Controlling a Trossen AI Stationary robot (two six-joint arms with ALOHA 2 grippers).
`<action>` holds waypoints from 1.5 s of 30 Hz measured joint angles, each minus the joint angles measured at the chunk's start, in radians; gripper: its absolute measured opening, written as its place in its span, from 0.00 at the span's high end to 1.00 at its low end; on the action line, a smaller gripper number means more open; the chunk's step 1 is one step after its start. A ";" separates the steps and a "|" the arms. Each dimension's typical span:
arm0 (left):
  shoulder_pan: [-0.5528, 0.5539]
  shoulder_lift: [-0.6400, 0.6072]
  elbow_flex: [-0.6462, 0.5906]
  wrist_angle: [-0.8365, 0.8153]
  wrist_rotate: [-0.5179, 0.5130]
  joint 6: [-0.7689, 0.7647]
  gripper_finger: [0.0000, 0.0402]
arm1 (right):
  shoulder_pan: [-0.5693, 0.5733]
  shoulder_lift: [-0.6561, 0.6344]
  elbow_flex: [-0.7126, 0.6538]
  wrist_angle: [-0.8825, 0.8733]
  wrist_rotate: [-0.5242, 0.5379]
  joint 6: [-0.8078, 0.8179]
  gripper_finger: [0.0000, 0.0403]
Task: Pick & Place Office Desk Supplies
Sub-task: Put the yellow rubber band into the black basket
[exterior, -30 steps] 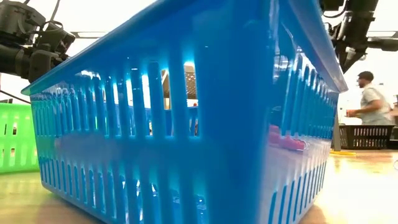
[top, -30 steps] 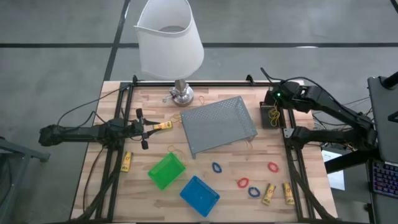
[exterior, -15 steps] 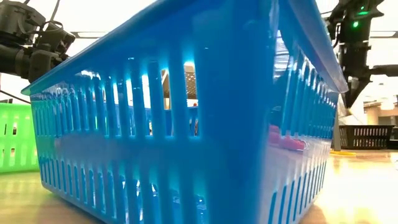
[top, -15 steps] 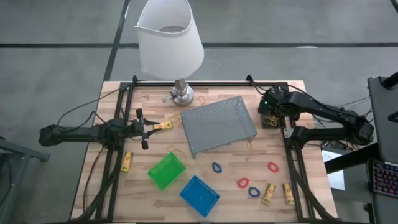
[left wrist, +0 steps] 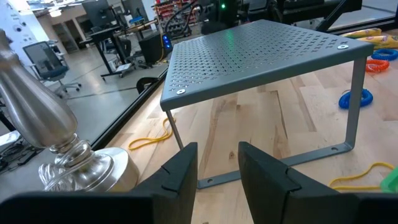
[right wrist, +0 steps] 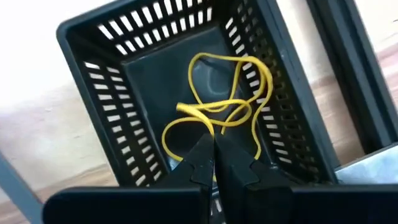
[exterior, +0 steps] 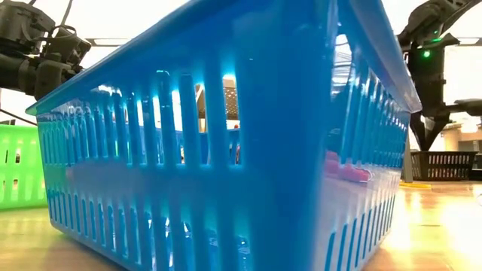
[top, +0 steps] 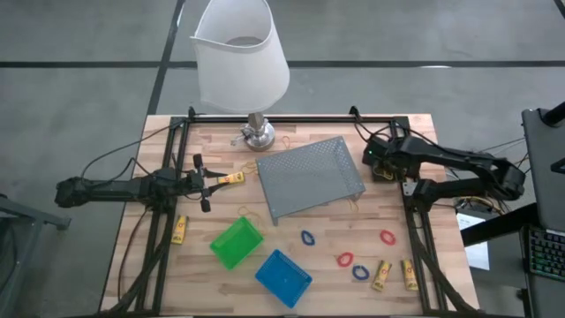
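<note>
My right gripper point(right wrist: 214, 149) is shut and points down into the small black bin point(top: 383, 165) at the table's right edge. A yellow rubber band point(right wrist: 217, 99) lies looped in that bin and runs up to the fingertips. In the low view the gripper point(exterior: 430, 145) reaches down into the bin point(exterior: 446, 165). My left gripper point(top: 214, 181) waits level at the left side, open, with nothing between its fingers point(left wrist: 180, 177); a yellow stick point(top: 232, 179) lies just past its tips. The green bin point(top: 237, 243) and the blue bin point(top: 283, 276) stand toward the near edge. My right gripper pinches a strand of the yellow rubber band point(right wrist: 206, 127) at its fingertips, coming from above and pointing steeply down. The fingertips hide the exact spot. The band's loops point(right wrist: 249, 81) lie slack on the black bin's floor.
The grey mesh tray point(top: 309, 177) stands mid-table, with the lamp's base point(top: 258, 135) behind it. Yellow sticks point(top: 179, 229) point(top: 381, 275) point(top: 410, 274), blue loops point(top: 307, 238) and red loops point(top: 387, 236) point(top: 345, 259) lie on the near half. Loose rubber bands point(top: 250, 212) lie by the tray.
My right gripper has come down toward the black bin, tipping more steeply downward and rolling a little, and has stayed shut. It now hangs inside the bin, near its floor.
</note>
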 joint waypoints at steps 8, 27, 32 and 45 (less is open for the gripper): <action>0.000 0.000 0.000 0.000 0.000 0.000 0.71 | 0.000 0.013 -0.041 0.072 -0.003 0.067 0.98; 0.000 0.000 0.000 0.000 0.000 0.000 0.71 | -0.001 0.011 -0.072 0.121 -0.010 0.088 0.98; 0.000 0.000 0.000 0.000 0.000 0.000 0.71 | 0.000 0.011 -0.072 0.121 -0.012 0.083 0.98; 0.000 0.000 0.000 0.000 0.000 0.000 0.71 | 0.000 0.011 -0.071 0.121 -0.013 -0.005 0.98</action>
